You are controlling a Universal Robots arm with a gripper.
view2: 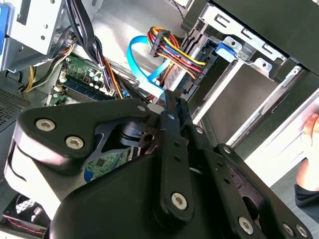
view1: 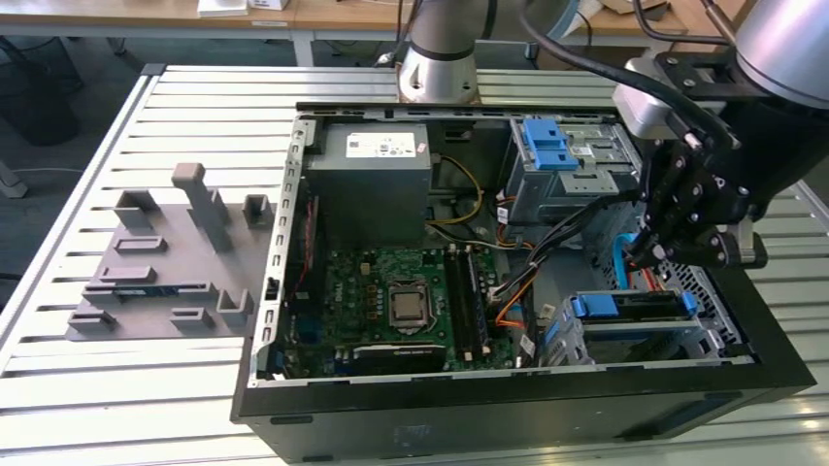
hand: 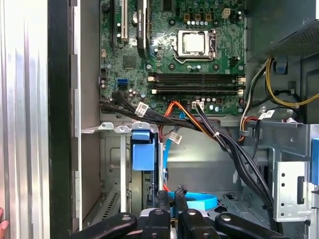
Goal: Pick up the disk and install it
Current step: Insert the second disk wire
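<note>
The disk (view1: 631, 309), with its blue plastic frame, lies inside the lower drive bay at the front corner of the open computer case (view1: 518, 408), on the exterior view's right. Its blue frame end also shows in the first wrist view (hand: 141, 149) and the second wrist view (view2: 225, 48). My gripper (view1: 650, 254) hangs just above that bay, beside a looping blue data cable (hand: 197, 201). Its fingers (hand: 172, 196) stand together, shut, with nothing seen between them, and their tips (view2: 172, 102) point toward the bay.
The case holds a green motherboard (view1: 402, 301), a grey power supply (view1: 376, 184), an upper drive cage with blue latches (view1: 557, 146) and cable bundles (hand: 224, 144). A grey fixture (view1: 162, 262) sits on the slatted table. A person's hand (view2: 311, 132) is beside the case.
</note>
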